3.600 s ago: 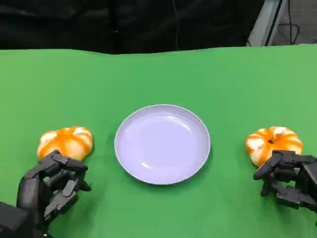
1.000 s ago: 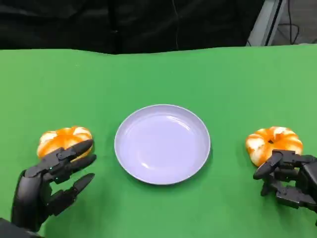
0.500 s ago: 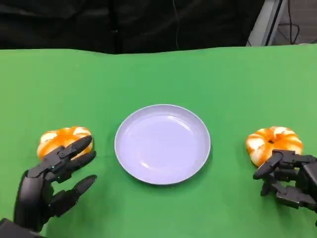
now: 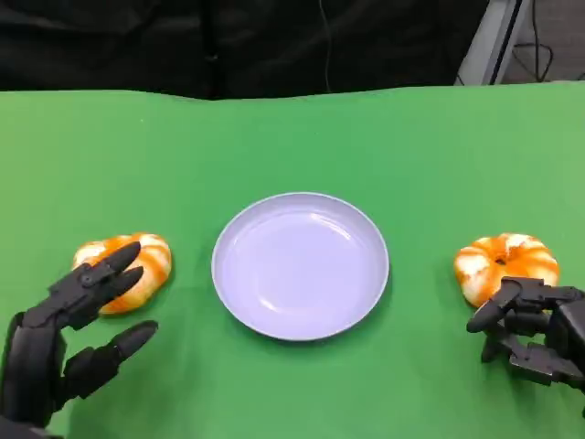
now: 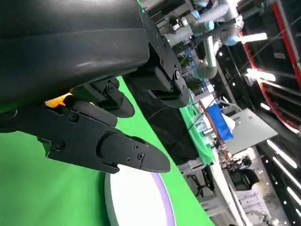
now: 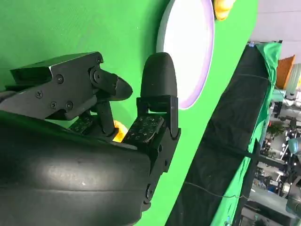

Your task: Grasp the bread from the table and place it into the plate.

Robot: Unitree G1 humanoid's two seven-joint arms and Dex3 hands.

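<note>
A pale lilac plate (image 4: 300, 265) sits mid-table. One orange-and-white bread (image 4: 137, 259) lies to its left, another bread (image 4: 505, 263) to its right. My left hand (image 4: 69, 338) is spread wide just in front of the left bread, its upper fingers reaching over the bread's near edge and the thumb held apart below; it holds nothing. The left wrist view shows the outstretched fingers (image 5: 103, 146), a sliver of bread (image 5: 59, 100) and the plate (image 5: 141, 202). My right hand (image 4: 535, 334) sits just in front of the right bread, fingers curled in, gripping nothing.
The green cloth (image 4: 292, 137) covers the whole table; its far edge meets a black backdrop. The right wrist view shows the plate (image 6: 188, 47), the far bread (image 6: 223, 7) beyond it and a bit of the near bread (image 6: 117, 132) between the fingers.
The left hand uncurled and spread its fingers, then rose and reached over the left bread's near edge. The right hand, plate and both breads stayed put.
</note>
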